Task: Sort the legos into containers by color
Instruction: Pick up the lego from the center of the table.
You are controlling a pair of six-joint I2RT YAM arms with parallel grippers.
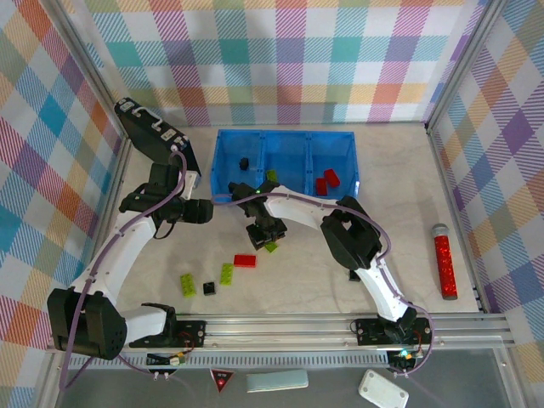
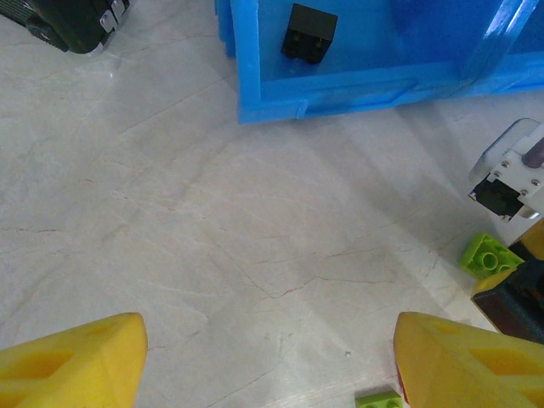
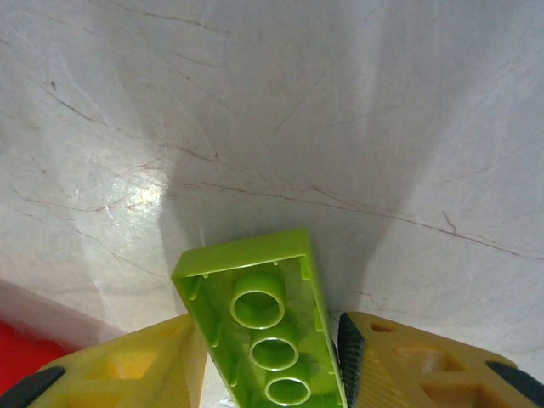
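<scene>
Top external: four bricks binned, six to go

By my count the blue tray [image 1: 218, 166] holds four: black brick [image 1: 245, 161] in the left compartment, green brick [image 1: 272, 176] in the middle, two red bricks [image 1: 325, 180] in the right. Outside on the worktop [image 1: 340, 289]: loose red brick [image 1: 245, 261], two loose green bricks [image 1: 227, 273], two loose black bricks [image 1: 209, 289]. My right fingers [image 3: 144, 365] are closing on a sixth, the lime-green brick [image 3: 255, 297], just in front of the tray's near wall; on the worktop or just off it, can't tell. I judge it belongs in the middle compartment. My left fingers [image 2: 463, 361] are apart, nothing between them, over bare worktop near the tray's left corner. Room: the near wall needs a lift to clear. The black case [image 1: 153, 136] crowds the tray's left end, and my two arms are close mid-worktop, a bump risk. The right side is open out to the red glitter cylinder [image 1: 444, 261], well apart
</scene>
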